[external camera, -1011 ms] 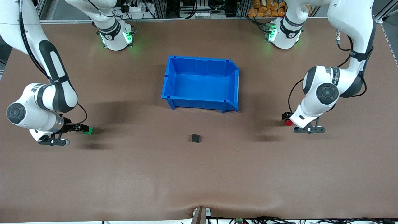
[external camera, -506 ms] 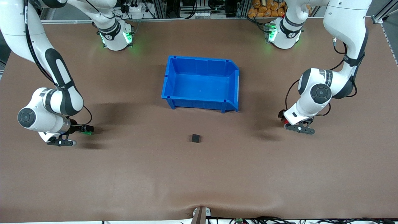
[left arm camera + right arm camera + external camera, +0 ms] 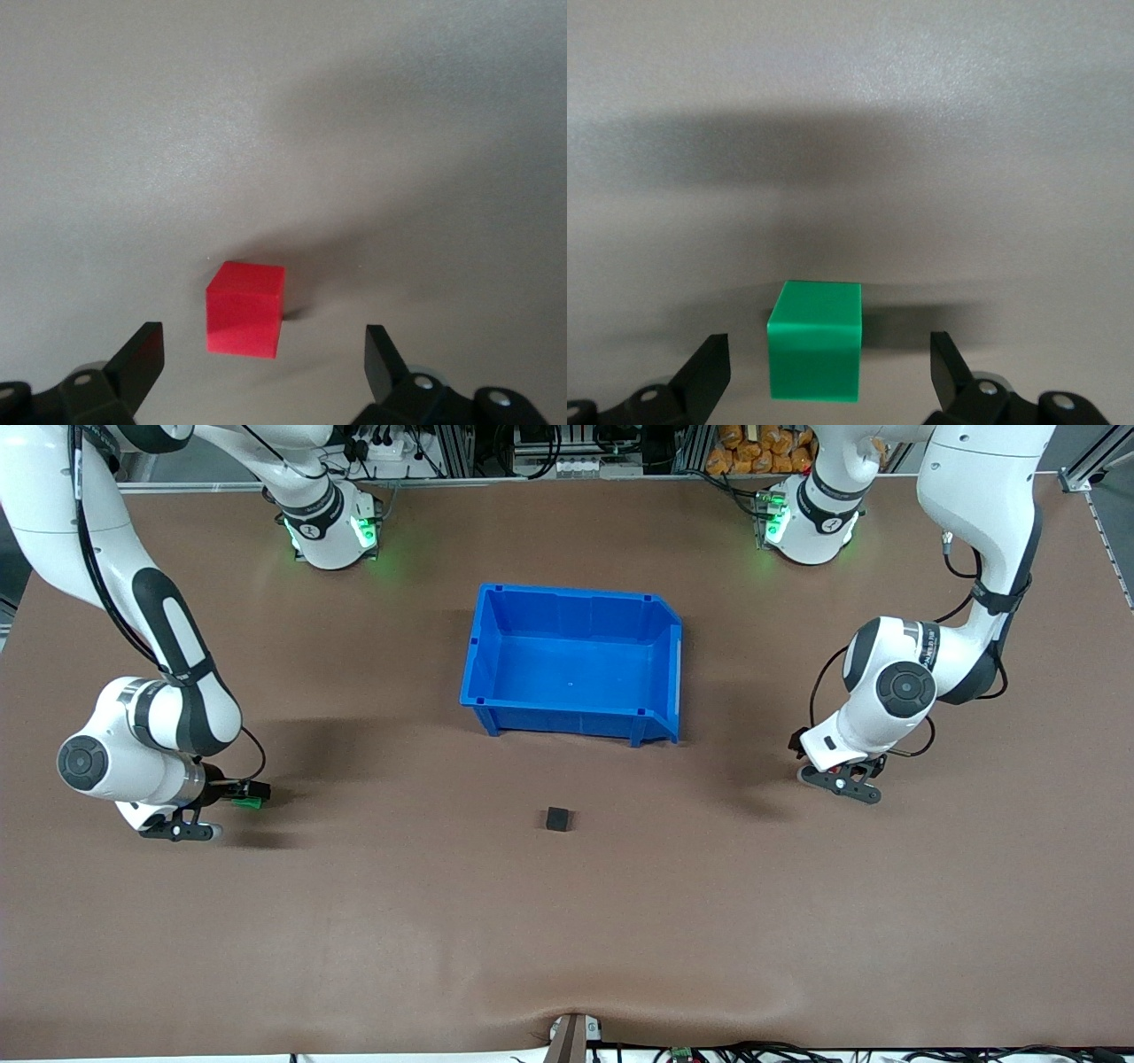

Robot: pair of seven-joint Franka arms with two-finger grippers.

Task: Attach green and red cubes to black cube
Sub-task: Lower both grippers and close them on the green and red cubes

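no legible writing on cubes [image 3: 244, 310]

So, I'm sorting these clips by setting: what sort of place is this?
Probably a robotics lab bench: two arms bolted along a brown mat-covered table, aluminium framing and cabling at its edge, and only a blue bin and test cubes laid out.

A high front camera faces both arms; each wrist camera looks closely, seemingly downward, at the table [image 3: 567, 921].
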